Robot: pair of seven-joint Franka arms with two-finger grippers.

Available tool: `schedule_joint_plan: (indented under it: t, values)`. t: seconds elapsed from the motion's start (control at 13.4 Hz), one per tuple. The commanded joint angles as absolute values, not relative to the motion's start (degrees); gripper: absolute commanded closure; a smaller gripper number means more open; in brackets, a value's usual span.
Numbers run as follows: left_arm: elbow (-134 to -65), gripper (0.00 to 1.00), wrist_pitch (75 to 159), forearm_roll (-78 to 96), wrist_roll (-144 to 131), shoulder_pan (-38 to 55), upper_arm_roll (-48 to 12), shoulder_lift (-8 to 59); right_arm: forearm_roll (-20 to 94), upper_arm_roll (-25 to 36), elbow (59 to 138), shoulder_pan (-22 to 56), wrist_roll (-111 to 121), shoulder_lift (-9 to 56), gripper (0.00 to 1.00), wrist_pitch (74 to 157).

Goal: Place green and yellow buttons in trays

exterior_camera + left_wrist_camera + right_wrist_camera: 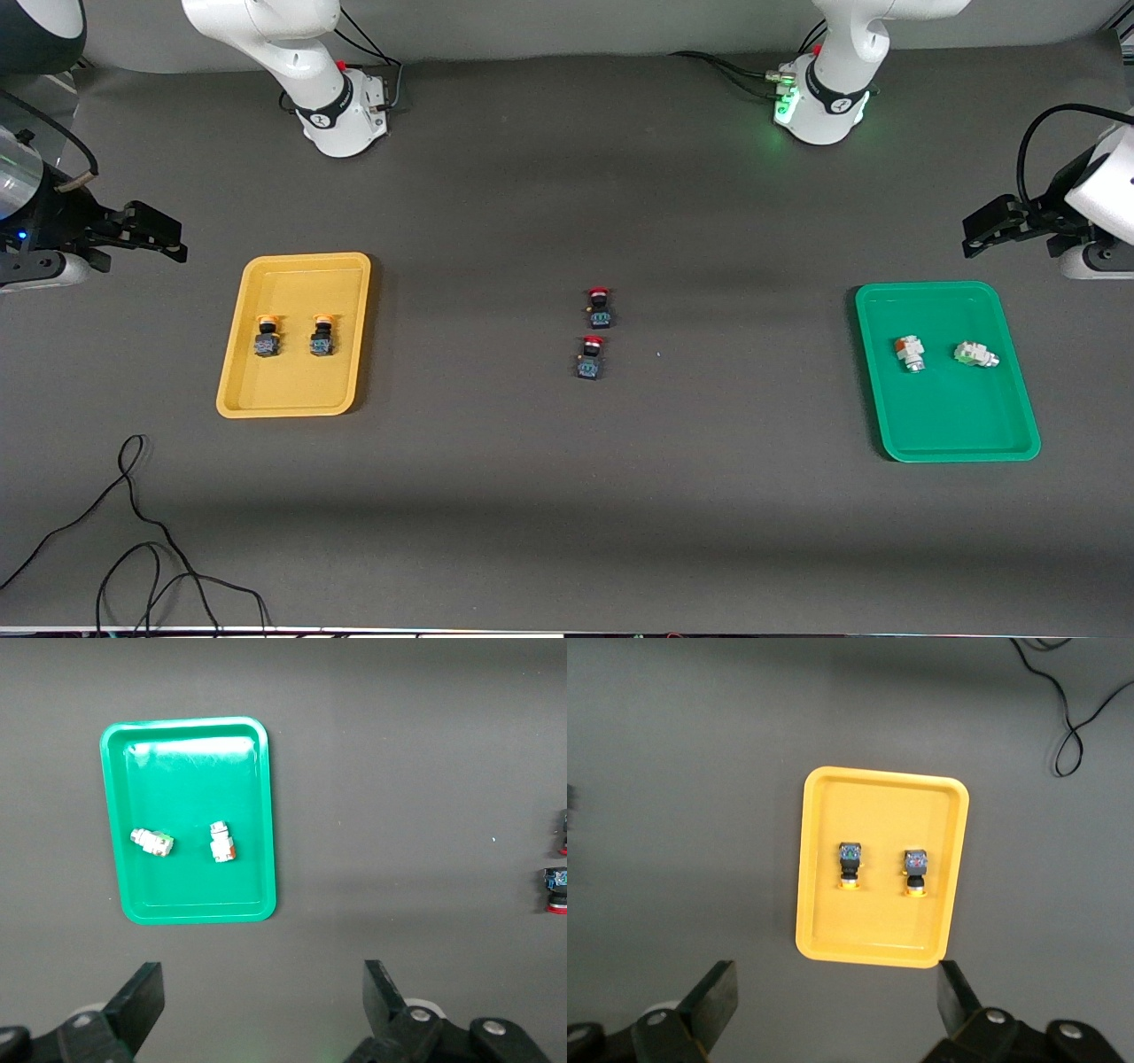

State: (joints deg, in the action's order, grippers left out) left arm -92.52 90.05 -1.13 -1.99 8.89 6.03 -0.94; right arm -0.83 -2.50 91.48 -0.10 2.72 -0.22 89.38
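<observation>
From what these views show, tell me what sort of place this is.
Probably a robotics lab bench: two arm bases bolted to a dark-covered table, loose cables, and push-button switches sorted into a yellow tray and a green tray.

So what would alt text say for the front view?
Two yellow buttons lie in a yellow tray, two green buttons in a green tray, and two red buttons on the table between. The right gripper and left gripper wait open at the table's ends.

Even overhead light, soft shadow bands across the table (532, 496); glare patch on green tray (190, 749); all views sharp.
</observation>
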Motion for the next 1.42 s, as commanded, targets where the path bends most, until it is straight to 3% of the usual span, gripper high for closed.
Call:
schedule_joint_plan:
  t: [0.0, 1.34]
  values:
    - [-93.0, 0.00, 89.2, -1.6, -2.8, 9.7, 6.6, -2.1, -2.1, 1.0, 93.0, 2.8, 1.8, -1.6, 0.00, 91.4]
    - [-92.9, 0.00, 88.3, -1.6, -2.8, 9.6, 6.7, -2.5, -2.0, 1.6, 92.9, 3.4, 1.6, -1.8, 0.00, 89.6]
